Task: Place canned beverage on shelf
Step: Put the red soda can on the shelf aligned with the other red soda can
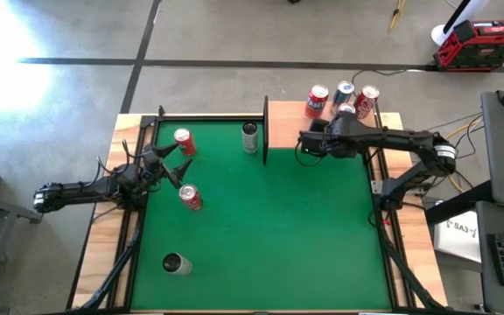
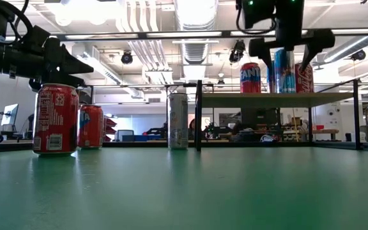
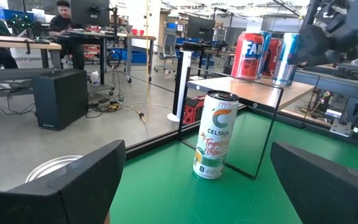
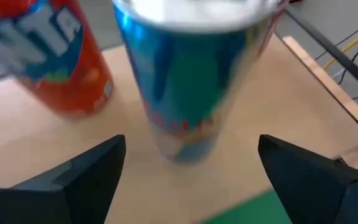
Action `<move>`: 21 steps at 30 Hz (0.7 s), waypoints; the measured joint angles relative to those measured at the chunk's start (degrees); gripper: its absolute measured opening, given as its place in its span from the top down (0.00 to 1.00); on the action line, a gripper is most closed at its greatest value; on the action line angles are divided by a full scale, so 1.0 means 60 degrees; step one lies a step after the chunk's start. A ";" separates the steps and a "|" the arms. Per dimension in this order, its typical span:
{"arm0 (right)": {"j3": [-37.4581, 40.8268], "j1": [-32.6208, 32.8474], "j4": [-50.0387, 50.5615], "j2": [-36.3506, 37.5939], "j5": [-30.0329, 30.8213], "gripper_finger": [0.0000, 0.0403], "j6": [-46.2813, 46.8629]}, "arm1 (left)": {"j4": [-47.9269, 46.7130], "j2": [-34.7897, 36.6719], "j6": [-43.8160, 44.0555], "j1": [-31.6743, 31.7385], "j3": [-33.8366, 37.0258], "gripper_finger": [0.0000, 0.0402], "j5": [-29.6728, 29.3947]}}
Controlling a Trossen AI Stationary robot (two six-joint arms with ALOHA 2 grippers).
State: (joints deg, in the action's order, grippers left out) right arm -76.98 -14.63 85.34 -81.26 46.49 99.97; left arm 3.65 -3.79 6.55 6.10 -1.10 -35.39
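Note:
The shelf (image 1: 287, 118) is a light-wood board with black rails at the far right of the green mat. On it stand an orange-red Fanta can (image 1: 317, 100), a blue can (image 4: 185, 81) and a red can (image 1: 367, 101). My right gripper (image 4: 191, 149) is open over the shelf. Its fingers stand spread on either side of and above the blue can (image 2: 283, 70), clear of it. My left gripper (image 1: 169, 164) is open and empty at the mat's left, between two upright red cans (image 1: 184, 140) (image 1: 191, 197). A silver Celsius can (image 3: 215, 143) stands on the mat beside the shelf.
A further can (image 1: 175, 263) is on the mat near the front left. A second blue can (image 1: 344, 90) stands at the shelf's far edge. The mat's middle and right are bare green. The shelf's black upright rail (image 1: 265, 131) stands next to the Celsius can.

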 joint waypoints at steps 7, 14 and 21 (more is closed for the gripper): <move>-0.0109 0.1756 0.0762 0.0042 -0.0687 0.11 0.1471 | -0.0001 0.0000 0.0000 -0.0001 0.0000 0.04 0.0000; -0.0089 0.3908 0.0779 0.0068 -0.1382 0.11 0.2098 | -0.0002 0.0002 0.0000 -0.0001 0.0000 0.04 0.0001; 0.0319 0.6835 0.0077 0.0068 -0.0217 0.11 0.2783 | 0.0001 0.0000 0.0000 0.0000 0.0000 0.04 0.0000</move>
State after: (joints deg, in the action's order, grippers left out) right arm -75.06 26.38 85.80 -80.86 45.19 116.66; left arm 3.66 -3.79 6.55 6.10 -1.10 -35.39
